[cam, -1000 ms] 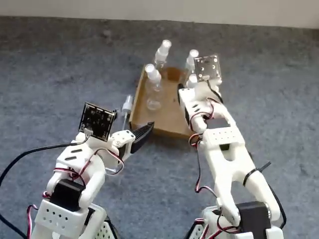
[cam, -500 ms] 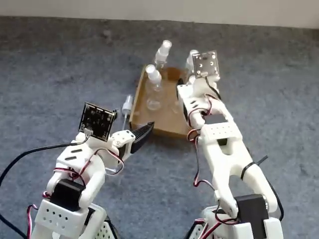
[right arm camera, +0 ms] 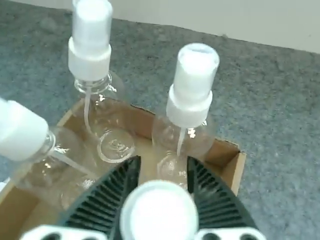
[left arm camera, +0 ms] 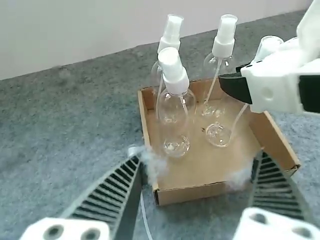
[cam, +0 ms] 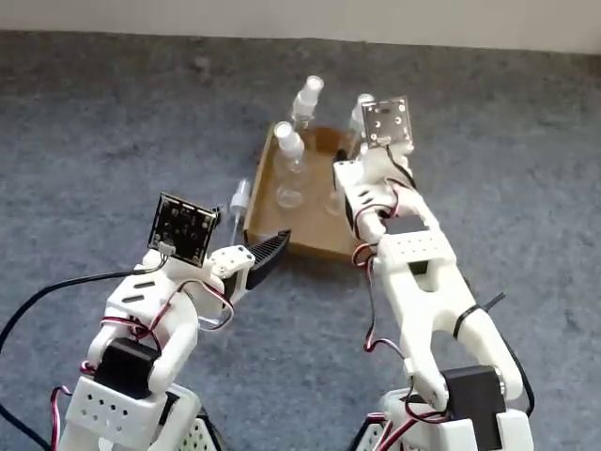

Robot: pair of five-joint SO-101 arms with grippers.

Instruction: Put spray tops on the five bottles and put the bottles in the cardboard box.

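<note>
Nearest to us, the left end effector [left arm camera: 199, 160] hangs above the grey carpeted tabletop [cam: 113, 122], just short of the near left corner of the shallow brown cardboard box [left arm camera: 200, 192]. Its two black ribbed jaws are spread wide with nothing between them. A loose white spray top with a thin tube [cam: 239, 199] lies on the carpet just outside the box's left wall. We cannot tell whether it touches the wall, and in the left wrist view it is blurred beside a jaw.

The box sits open on the tabletop, and we count four bottles in it. In its left half stands an upright clear plastic bottle with a white spray top [left arm camera: 172, 117]; the edge of the right wrist view cuts it off.

Further in, towards the right wall, the right end effector [right arm camera: 162, 167] is opening around the round white cap [right arm camera: 160, 215] of a second clear bottle [left arm camera: 219, 132], with one black jaw on each side. The base of this bottle is low over the box floor, but we cannot tell whether it rests there. In the high view, the right arm's wrist and camera board cover this end effector and most of the bottle.

At the far wall stand a far-left bottle [right arm camera: 97, 95] and a far-right bottle [right arm camera: 192, 85], both capped and apart from each other. Their bases seem to be just inside the wall, but the clear bodies overlapping the cardboard edge make that hard to judge.
</note>
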